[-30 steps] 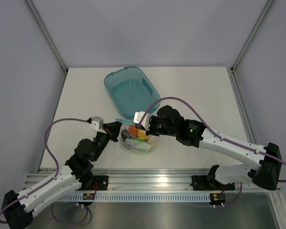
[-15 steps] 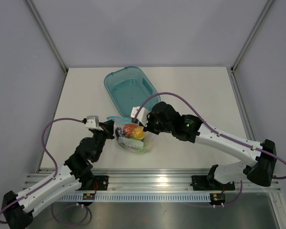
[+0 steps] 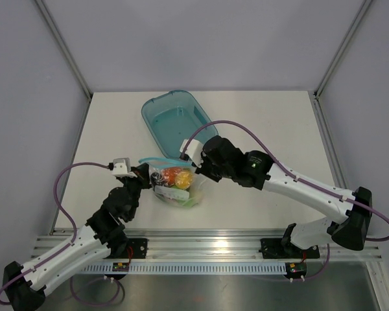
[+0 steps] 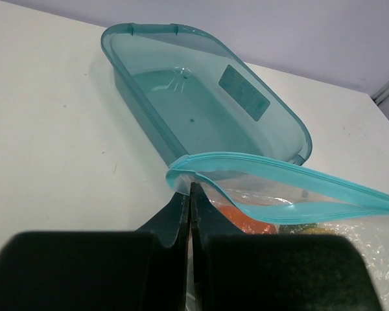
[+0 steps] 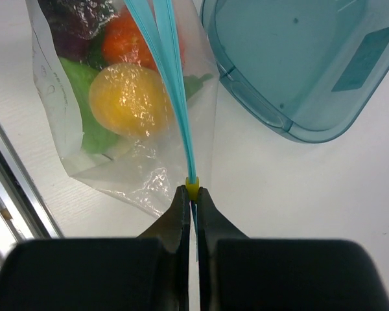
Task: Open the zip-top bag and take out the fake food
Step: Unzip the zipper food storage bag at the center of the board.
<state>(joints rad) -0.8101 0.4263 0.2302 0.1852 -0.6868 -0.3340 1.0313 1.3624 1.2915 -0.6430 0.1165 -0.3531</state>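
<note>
The zip-top bag (image 3: 176, 189) sits between the 2 grippers, with the left gripper (image 3: 146, 173) at its left end and the right gripper (image 3: 196, 170) at its right end. Inside lies the fake food (image 3: 177, 175). A teal tub (image 3: 176, 120) stands just behind on the table (image 3: 266, 123).

Left wrist: the zip-top bag (image 4: 369, 249) runs off the right edge. I only get slivers of orange, green and yellow fake food (image 4: 246, 221) under the zip strip (image 4: 279, 165); the rest is hidden. Right wrist: bag top and a dark piece (image 5: 71, 19) are cropped at the top edge, and the teal tub (image 5: 298, 71) is cut off on the right. Overhead, I can tell the pieces apart by colour, though small.
</note>
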